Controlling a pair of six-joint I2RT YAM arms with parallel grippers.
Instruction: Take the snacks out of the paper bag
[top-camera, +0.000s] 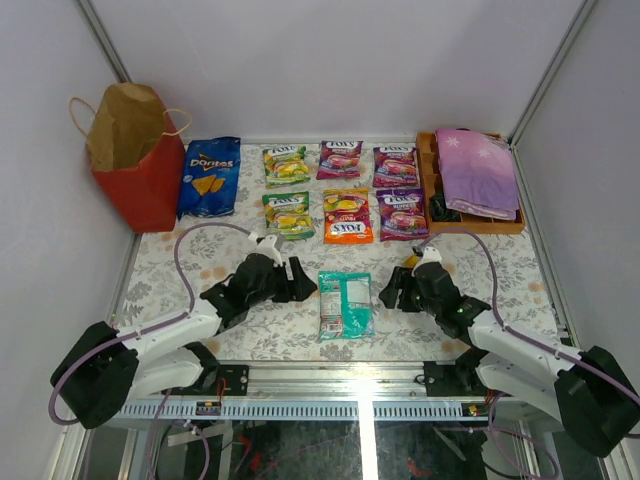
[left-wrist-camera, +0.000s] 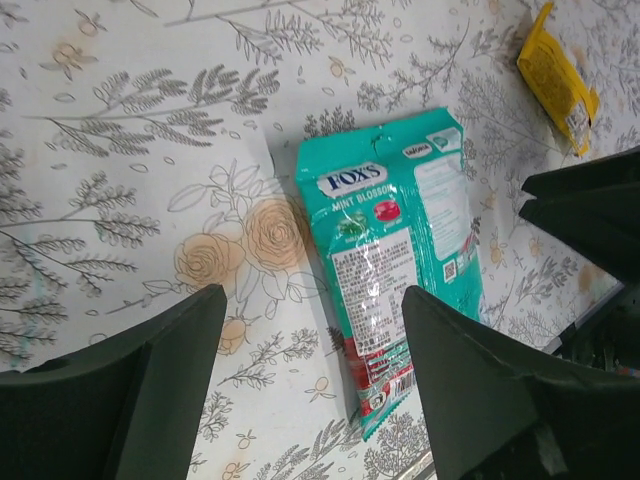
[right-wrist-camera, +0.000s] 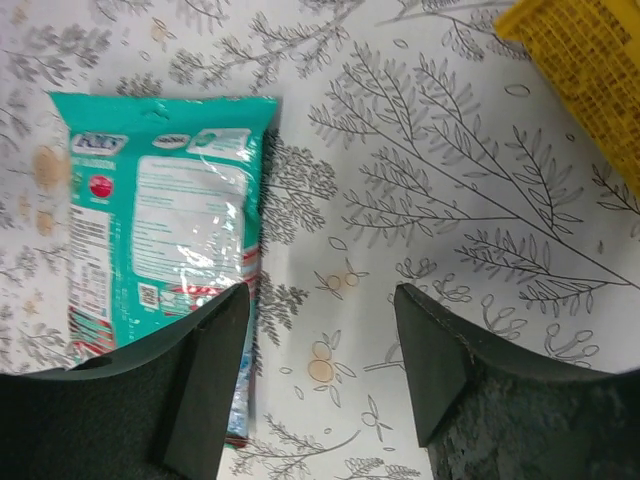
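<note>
1. The left gripper (top-camera: 305, 283) (left-wrist-camera: 312, 300) stood well open and empty, low over the floral tablecloth (top-camera: 250, 335), just left of a teal Fox's Mint Blossom pouch (top-camera: 345, 305) (left-wrist-camera: 395, 250) (right-wrist-camera: 160, 220).
2. The right gripper (top-camera: 388, 293) (right-wrist-camera: 320, 295) also gaped, gripping nothing, just right of that pouch, which lay flat between the two.
3. A yellow bar (left-wrist-camera: 555, 80) (right-wrist-camera: 590, 70) lay near the right gripper.
4. The red paper bag (top-camera: 140, 170) stood upright in the far left corner, with the blue Doritos bag (top-camera: 209, 177) flat beside it.
5. Six Fox's pouches (top-camera: 347, 217) lay in two rows beyond the grippers.
</note>
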